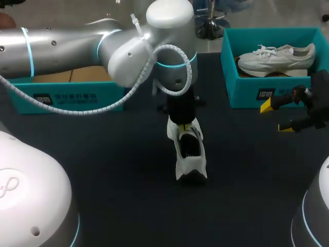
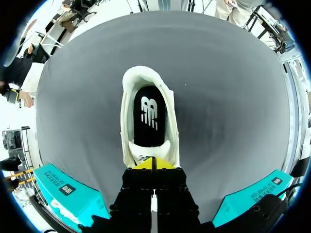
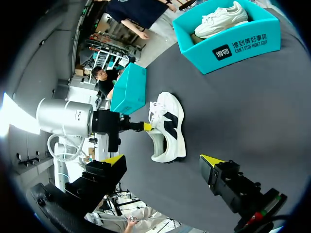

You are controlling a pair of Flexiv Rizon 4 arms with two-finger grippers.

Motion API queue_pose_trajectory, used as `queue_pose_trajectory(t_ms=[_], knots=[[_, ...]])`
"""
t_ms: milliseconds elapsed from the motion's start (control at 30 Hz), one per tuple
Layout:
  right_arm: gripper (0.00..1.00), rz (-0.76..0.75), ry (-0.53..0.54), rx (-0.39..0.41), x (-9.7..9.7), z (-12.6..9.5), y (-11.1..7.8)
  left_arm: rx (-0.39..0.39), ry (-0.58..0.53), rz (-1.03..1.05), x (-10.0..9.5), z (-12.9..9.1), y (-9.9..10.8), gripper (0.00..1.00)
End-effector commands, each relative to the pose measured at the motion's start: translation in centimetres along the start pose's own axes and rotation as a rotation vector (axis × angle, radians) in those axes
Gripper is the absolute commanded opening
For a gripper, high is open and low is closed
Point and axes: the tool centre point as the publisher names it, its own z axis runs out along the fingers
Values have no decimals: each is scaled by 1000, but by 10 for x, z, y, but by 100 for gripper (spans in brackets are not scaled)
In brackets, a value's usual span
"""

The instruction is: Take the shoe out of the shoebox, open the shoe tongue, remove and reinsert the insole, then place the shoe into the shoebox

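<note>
Desk: the dark grey desk (image 1: 113, 175) carries your white shoe (image 1: 189, 154), which stands on its sole right under the left gripper (image 2: 152, 164).
Left gripper: the fingers are pressed together and pinch the tongue (image 2: 146, 156); the black insole (image 2: 148, 116) lies just ahead.
Right gripper: the right gripper (image 3: 163, 160) is wide open, holds nothing, and is well apart from the shoe.
Shoebox: the teal shoebox (image 1: 247, 92) is near the right gripper, with a second shoe (image 1: 275, 56) inside.
Teal box: the teal box (image 1: 67, 95) is beside the left gripper and partly hidden by the arm.
</note>
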Motion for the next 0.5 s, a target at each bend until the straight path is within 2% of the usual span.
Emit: queue_pose_trajectory(t_ms=[33, 133, 333, 500], knots=[[100, 2, -4, -1, 0, 1, 0, 47, 5, -2, -2, 2, 0, 0], [100, 2, -4, -1, 0, 1, 0, 72, 8, -13, 0, -1, -4, 0], [100, 2, -4, -1, 0, 1, 0, 52, -12, -48, 0, -20, 11, 0], [100, 2, -4, -1, 0, 1, 0, 69, -17, -53, -4, -8, 10, 0]])
